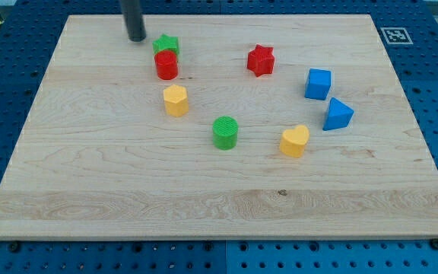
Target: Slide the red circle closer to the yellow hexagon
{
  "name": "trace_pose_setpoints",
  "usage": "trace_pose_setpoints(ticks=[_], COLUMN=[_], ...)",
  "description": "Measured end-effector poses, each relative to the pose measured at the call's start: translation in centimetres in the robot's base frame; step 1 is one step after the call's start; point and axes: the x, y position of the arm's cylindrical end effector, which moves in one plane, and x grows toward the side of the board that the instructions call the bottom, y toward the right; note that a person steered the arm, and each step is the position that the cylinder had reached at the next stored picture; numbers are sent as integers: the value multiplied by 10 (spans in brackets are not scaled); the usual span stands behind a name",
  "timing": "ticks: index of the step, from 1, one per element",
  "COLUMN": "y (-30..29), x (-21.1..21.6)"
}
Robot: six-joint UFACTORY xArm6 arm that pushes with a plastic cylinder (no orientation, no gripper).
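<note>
The red circle (pixel 166 65) stands near the view's top, left of centre, touching the green star (pixel 166 45) just above it. The yellow hexagon (pixel 176 100) lies a short way below the red circle, with a small gap between them. My tip (pixel 136 39) rests on the board above and to the left of the red circle, left of the green star and apart from both.
A red star (pixel 261 60) sits at top centre. A blue cube (pixel 318 84) and a blue triangle (pixel 338 114) are at the right. A green circle (pixel 225 132) and a yellow heart (pixel 294 141) lie near the middle. The wooden board (pixel 90 198) rests on a blue pegboard.
</note>
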Motion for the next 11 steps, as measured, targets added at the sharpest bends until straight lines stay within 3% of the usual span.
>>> trace_pose_setpoints(ticks=[1,2,4,7,9,11], y=[-36,-29,4,125,119,119], x=[7,35,50,72,107,114])
